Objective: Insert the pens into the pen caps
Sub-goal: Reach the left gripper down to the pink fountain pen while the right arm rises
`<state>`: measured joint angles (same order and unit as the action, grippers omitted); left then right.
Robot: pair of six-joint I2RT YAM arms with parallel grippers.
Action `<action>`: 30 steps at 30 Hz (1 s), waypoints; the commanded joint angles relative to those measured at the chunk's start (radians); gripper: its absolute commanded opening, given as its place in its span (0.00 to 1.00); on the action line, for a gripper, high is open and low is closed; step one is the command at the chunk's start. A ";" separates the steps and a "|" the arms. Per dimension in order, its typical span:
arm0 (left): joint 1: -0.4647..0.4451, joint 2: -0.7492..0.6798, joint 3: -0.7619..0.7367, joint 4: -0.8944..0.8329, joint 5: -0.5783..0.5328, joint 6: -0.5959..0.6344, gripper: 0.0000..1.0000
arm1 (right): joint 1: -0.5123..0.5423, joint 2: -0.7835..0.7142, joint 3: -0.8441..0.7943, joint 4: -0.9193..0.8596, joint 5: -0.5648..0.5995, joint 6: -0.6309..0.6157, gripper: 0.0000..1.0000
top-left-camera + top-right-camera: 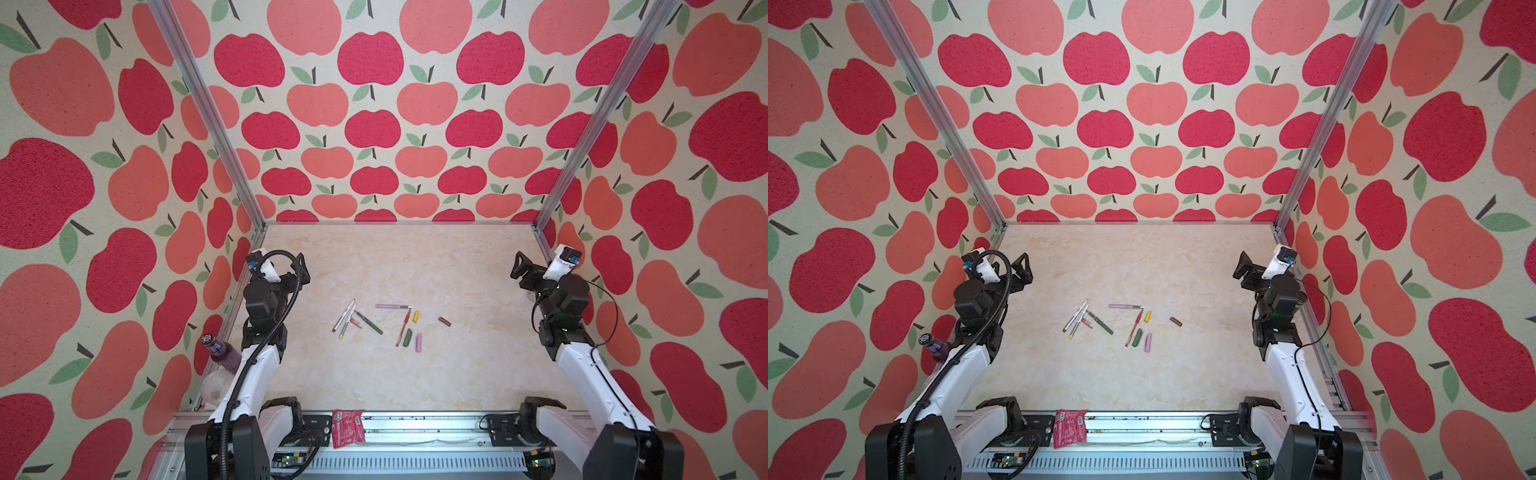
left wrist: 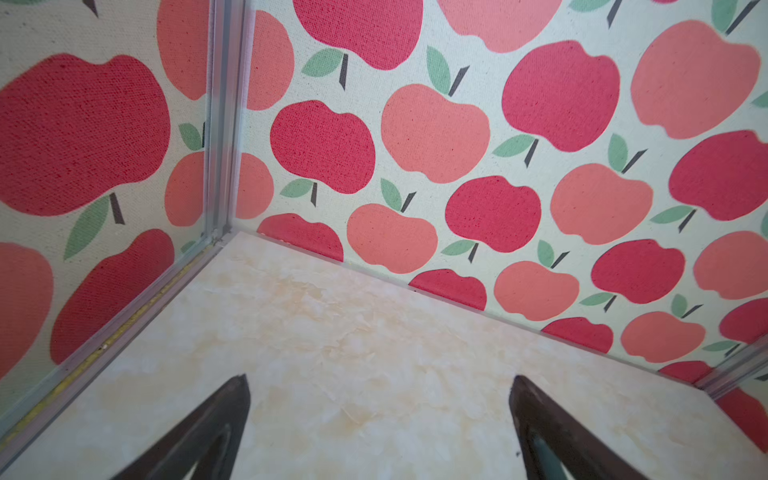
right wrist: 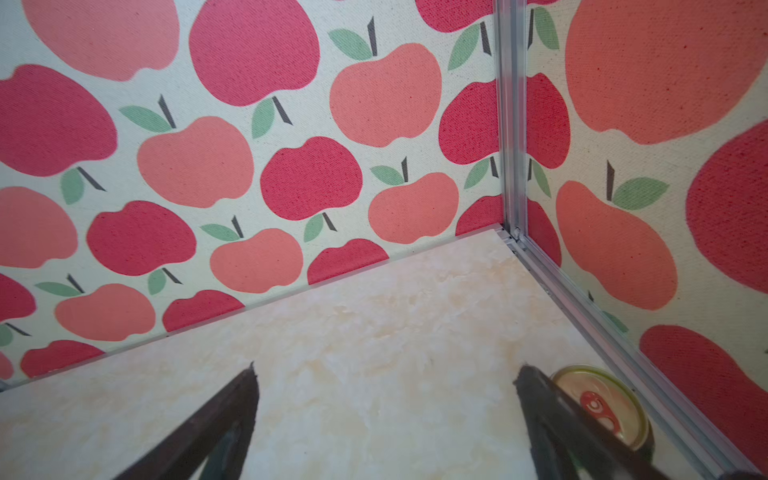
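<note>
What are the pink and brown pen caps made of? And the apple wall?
The pink pen cap and brown pen cap look like plastic: even solid colour, rounded ends, though too small to be sure. The apple wall looks like woven cloth: fine thread grain shows.

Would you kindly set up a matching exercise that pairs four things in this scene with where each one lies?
Things:
1. brown cap
2. yellow cap
3. lilac-pink cap
4. red packet

Places:
A. right beside the dark green cap
B. on the front rail
C. alone, rightmost of the caps
D. next to the red pen's far end

Pairs: 1-C, 2-D, 3-A, 4-B
</note>
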<state>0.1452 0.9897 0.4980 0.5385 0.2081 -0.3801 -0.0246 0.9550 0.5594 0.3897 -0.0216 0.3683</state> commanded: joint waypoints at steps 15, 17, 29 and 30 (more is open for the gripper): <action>-0.290 -0.027 0.341 -0.722 0.250 0.337 0.99 | 0.278 0.197 0.447 -0.852 -0.267 0.003 0.94; -0.387 0.035 0.404 -0.813 0.228 0.442 0.99 | 0.291 0.211 0.472 -0.913 -0.277 0.004 0.92; -0.664 0.490 0.676 -1.158 0.136 0.727 0.89 | 0.350 0.171 0.380 -1.029 -0.270 -0.018 0.90; -0.673 0.538 0.709 -1.198 0.132 0.741 0.88 | 0.351 0.175 0.369 -1.028 -0.280 -0.018 0.90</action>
<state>-0.5133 1.4532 1.1202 -0.5034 0.3542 0.2649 0.3206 1.1324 0.9619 -0.5831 -0.2821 0.3706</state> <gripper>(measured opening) 0.891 0.901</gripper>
